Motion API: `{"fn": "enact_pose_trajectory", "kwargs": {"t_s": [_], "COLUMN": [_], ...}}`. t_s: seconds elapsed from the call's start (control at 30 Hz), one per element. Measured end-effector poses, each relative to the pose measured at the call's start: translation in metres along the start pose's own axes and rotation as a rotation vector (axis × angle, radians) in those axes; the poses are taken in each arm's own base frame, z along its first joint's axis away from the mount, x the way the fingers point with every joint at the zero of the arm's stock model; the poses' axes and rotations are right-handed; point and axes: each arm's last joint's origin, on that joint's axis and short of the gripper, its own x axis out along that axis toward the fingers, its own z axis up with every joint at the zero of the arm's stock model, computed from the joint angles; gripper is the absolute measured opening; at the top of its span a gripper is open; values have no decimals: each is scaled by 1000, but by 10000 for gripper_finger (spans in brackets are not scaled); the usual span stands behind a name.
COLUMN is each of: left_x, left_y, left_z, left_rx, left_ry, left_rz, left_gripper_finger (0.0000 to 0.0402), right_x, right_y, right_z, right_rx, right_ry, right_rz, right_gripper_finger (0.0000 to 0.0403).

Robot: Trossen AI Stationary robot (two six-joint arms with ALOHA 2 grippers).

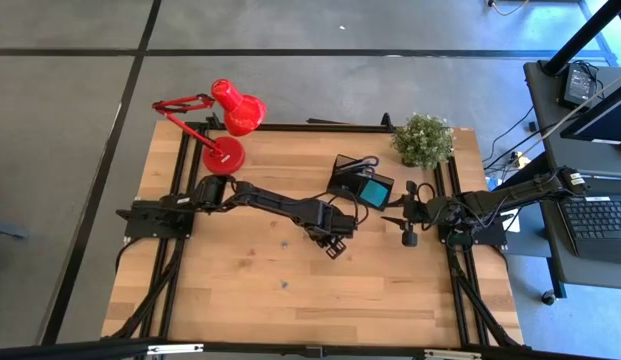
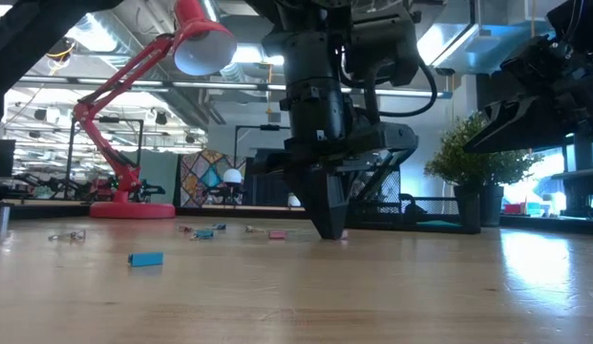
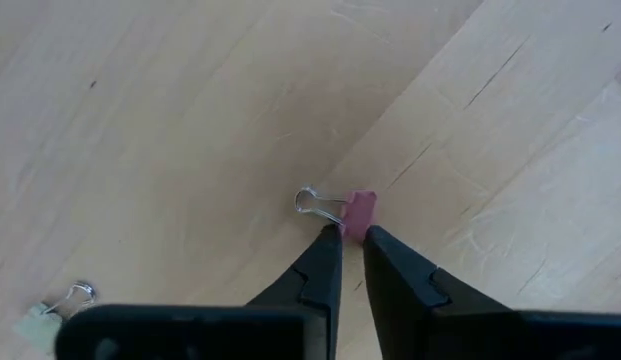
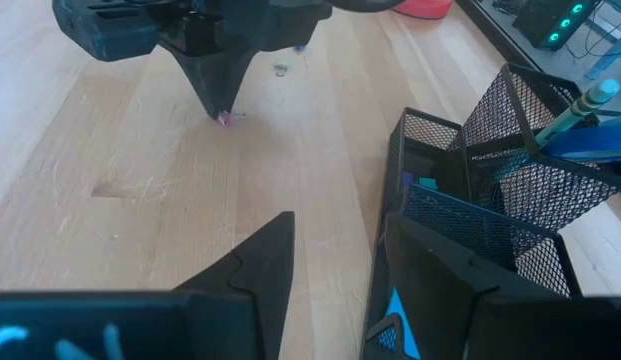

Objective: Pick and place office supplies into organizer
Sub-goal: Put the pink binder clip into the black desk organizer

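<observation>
My left jaws (image 3: 352, 238) stand tip-down on the tabletop (image 3: 190, 90), nearly closed, with only a narrow slit between the two dark fingers (image 3: 320, 262). Right at the tips lies a small pink binder clip (image 3: 358, 210): its body sits just ahead of the slit, touching or all but touching both tips, and its silvery wire loop sticks out to one side of the jaws, flat on the wood. I cannot say for certain that the clip is pinched; the body looks to be in front of the tips, not between them.

I judge the clip very light, stiff and small, with a smooth painted metal body that could slide or flip away if I press on one edge only. The wire loop is thin and springy, a poor place to grip. The better hold is across the two flat faces of the pink body, tips low to the tabletop, closing squarely so it does not squirt forward.

My right jaws (image 4: 330, 262) hang parted and empty, off to the side, with the black mesh organizer (image 4: 510, 190) just beside them; it already holds a blue-handled item. A second pale clip (image 3: 50, 312) lies well behind my left jaws.
</observation>
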Motion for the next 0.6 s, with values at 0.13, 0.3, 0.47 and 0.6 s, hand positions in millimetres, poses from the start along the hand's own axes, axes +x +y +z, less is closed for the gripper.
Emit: {"fn": "enact_pose_trajectory", "kwargs": {"t_s": [0.13, 0.3, 0.47, 0.6], "left_x": [0, 0, 0, 0], "left_y": [0, 0, 0, 0], "left_z": [0, 0, 0, 0], "left_rx": [5, 41, 103, 137], "left_ry": [0, -1, 4, 7], "left_rz": [0, -1, 1, 3], "left_gripper_finger": [34, 37, 33, 27], "right_x": [0, 0, 0, 0], "right_y": [0, 0, 0, 0], "right_z": [0, 0, 0, 0], "right_rx": [0, 0, 0, 2], "right_ry": [0, 0, 0, 0], "right_rz": [0, 0, 0, 0], "right_gripper_finger": [162, 162, 162, 162]}}
